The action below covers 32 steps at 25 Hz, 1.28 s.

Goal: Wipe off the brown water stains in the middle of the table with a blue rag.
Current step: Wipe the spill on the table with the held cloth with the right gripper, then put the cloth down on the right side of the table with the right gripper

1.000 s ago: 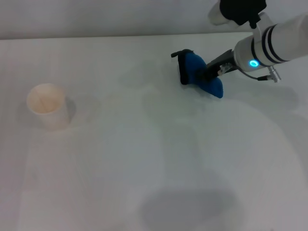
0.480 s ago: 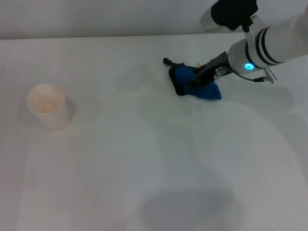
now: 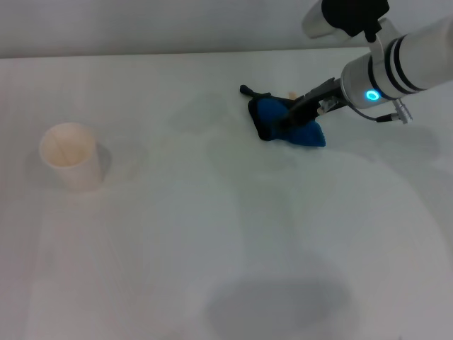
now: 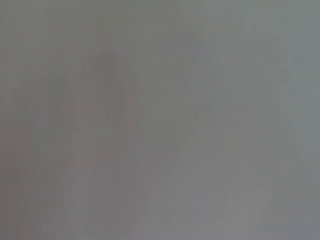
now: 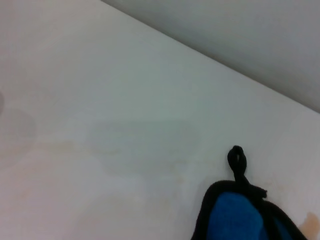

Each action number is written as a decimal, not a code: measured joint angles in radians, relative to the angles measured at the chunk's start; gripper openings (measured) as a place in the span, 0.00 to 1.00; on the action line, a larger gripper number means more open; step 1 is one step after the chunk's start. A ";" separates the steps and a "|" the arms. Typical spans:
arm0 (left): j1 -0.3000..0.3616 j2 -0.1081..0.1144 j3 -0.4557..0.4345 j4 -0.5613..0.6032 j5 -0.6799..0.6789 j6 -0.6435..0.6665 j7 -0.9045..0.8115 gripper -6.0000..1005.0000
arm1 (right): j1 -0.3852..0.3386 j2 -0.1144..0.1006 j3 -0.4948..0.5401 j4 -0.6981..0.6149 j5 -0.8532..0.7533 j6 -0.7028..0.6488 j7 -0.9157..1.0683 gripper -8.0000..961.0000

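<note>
The blue rag (image 3: 272,113) lies bunched on the white table (image 3: 212,248) at the far right, its black loop (image 3: 248,91) pointing left. My right gripper (image 3: 296,113) is shut on the rag and presses it onto the tabletop. The right wrist view shows the rag (image 5: 235,215) and its loop (image 5: 236,159). The brown water stains show only as a faint damp patch with pale tan edges (image 5: 140,145) left of the rag, plus a small tan spot (image 3: 291,94) just behind it. My left gripper is out of view; its wrist view shows only plain grey.
A pale paper cup (image 3: 71,156) stands upright at the left of the table. The table's far edge (image 3: 141,55) runs just behind the rag, with a grey wall beyond it.
The rag, held raised and tilted a second ago, has come down onto the table and shifted slightly left. In the last half second the rag has barely moved.
</note>
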 joint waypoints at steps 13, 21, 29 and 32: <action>-0.001 0.002 0.000 0.000 0.000 0.001 0.000 0.87 | 0.025 0.011 -0.087 0.097 0.022 0.133 -0.001 0.40; 0.000 0.002 0.000 0.000 0.000 0.002 0.000 0.87 | 0.117 0.013 -0.150 0.261 0.076 0.226 0.000 0.09; 0.005 0.002 0.000 0.000 -0.002 0.002 0.000 0.87 | 0.090 0.003 -0.112 0.249 0.078 0.251 0.001 0.14; 0.004 0.002 0.000 0.000 -0.002 0.001 0.000 0.87 | 0.052 0.001 -0.102 0.187 0.075 0.228 0.001 0.20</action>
